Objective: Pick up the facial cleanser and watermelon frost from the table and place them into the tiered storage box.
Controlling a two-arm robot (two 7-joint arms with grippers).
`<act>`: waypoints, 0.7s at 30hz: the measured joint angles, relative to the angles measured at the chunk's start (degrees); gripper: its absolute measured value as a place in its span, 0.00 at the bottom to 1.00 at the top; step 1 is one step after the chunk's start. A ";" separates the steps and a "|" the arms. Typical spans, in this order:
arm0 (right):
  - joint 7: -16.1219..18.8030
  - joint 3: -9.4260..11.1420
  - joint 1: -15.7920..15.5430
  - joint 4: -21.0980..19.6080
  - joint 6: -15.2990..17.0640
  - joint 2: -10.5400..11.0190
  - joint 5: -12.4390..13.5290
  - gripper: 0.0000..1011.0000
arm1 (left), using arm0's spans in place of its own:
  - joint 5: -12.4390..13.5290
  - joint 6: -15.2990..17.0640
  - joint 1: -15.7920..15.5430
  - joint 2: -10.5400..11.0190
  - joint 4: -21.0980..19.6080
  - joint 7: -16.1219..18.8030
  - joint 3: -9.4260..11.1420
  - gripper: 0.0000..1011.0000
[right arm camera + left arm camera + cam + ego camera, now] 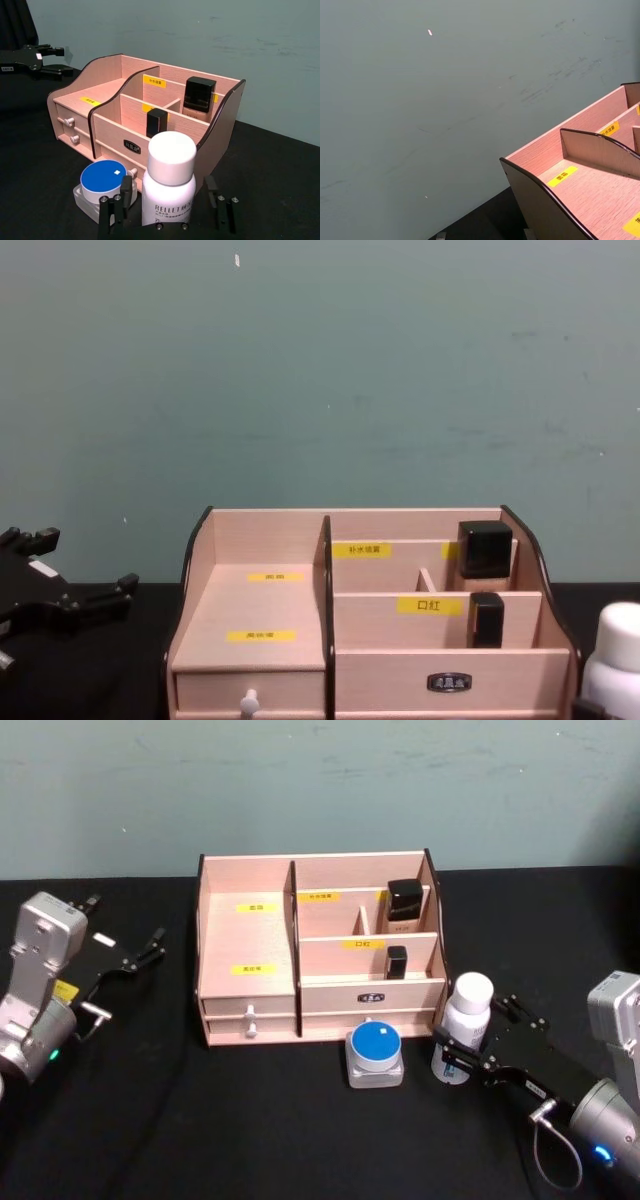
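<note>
The tiered storage box (248,935), light wood with yellow labels and a white-knobbed drawer, stands mid-table; it also shows in the left wrist view (580,190). A white bottle with a white cap (468,1018), likely the facial cleanser, stands upright on the table at the box's right front corner. My right gripper (472,1022) is open, its fingers on either side of the bottle (168,182) with small gaps. A square jar with a blue lid (375,1055), likely the watermelon frost, sits in front of the box. My left gripper (128,918) hovers open, left of the box.
Two black-capped items (404,906) (397,962) stand in the box's right compartments; its left tiers are bare. Black cloth covers the table (250,1120), and a grey-green wall (320,370) rises behind.
</note>
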 joint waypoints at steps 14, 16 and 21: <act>-0.05 -0.01 -0.06 -0.09 0.06 0.07 0.11 0.59 | 0.00 0.00 0.00 0.00 0.00 0.00 0.00 0.99; -0.06 -0.01 -0.07 -0.09 0.06 0.08 0.13 0.59 | 0.00 0.00 0.00 0.00 0.00 0.00 0.00 0.99; -0.08 -0.01 -0.08 -0.10 0.07 0.08 0.14 0.59 | 0.00 0.00 0.00 0.00 0.00 0.00 0.00 0.99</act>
